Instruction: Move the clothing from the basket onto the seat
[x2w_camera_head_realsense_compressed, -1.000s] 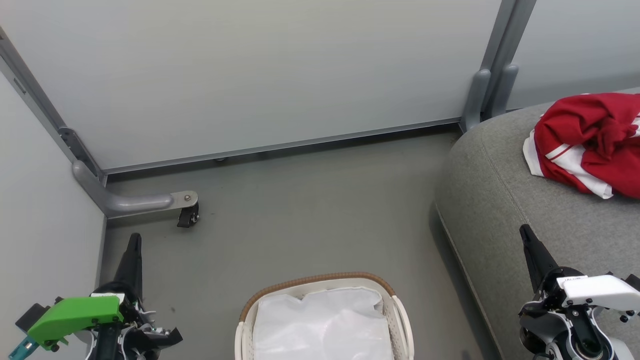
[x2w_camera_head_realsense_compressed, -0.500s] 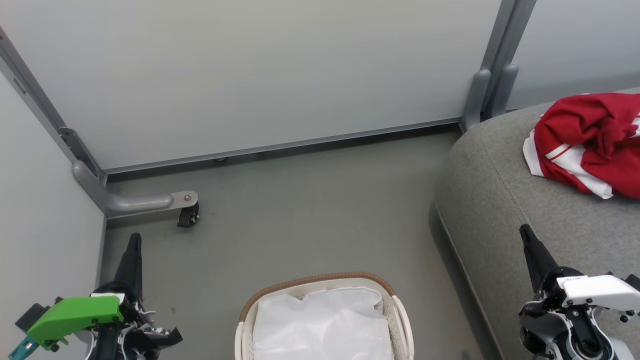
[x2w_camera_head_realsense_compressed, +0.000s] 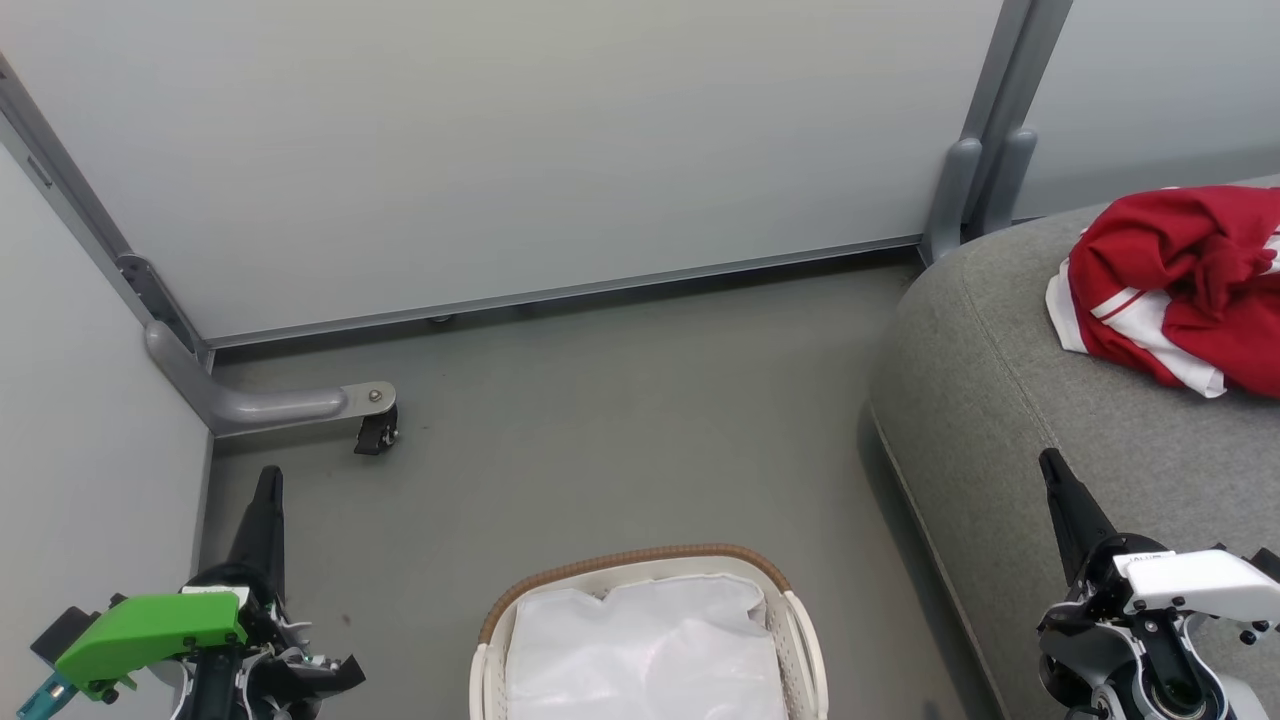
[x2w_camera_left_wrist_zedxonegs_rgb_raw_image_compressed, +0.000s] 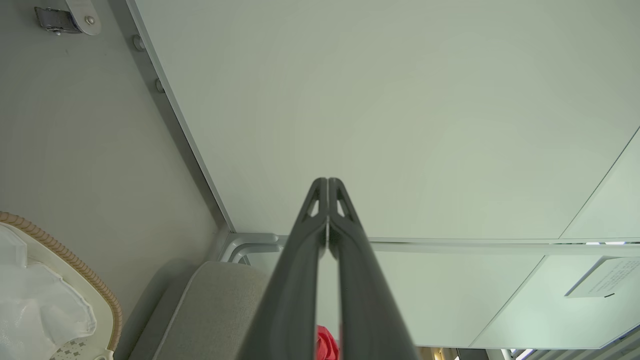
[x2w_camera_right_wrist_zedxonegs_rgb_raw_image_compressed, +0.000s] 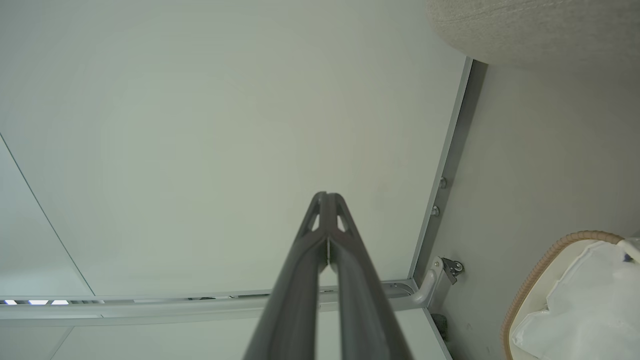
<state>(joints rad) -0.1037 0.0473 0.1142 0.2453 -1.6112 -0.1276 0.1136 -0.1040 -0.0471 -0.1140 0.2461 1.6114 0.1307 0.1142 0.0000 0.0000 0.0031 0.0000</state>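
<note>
Nothing has moved; clothing (x2w_camera_head_realsense_compressed: 1180, 285) stays on seat (x2w_camera_head_realsense_compressed: 1000, 420).

red/white clothing (x2w_camera_head_realsense_compressed: 1180, 285) bunched on grey seat (x2w_camera_head_realsense_compressed: 1010, 400); basket (x2w_camera_head_realsense_compressed: 640, 565) w/ liner only

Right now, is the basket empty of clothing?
Empty, as far as shown: the basket holds just its liner; the clothing lies on the seat.

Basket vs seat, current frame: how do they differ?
Load: the basket holds a white liner; the seat carries the red clothing. Look: the basket is white slotted plastic with a tan rim; the seat is grey-green woven fabric with a stitched seam. Size: the seat is far bigger than the basket. Shared: both stand on the grey floor.
</note>
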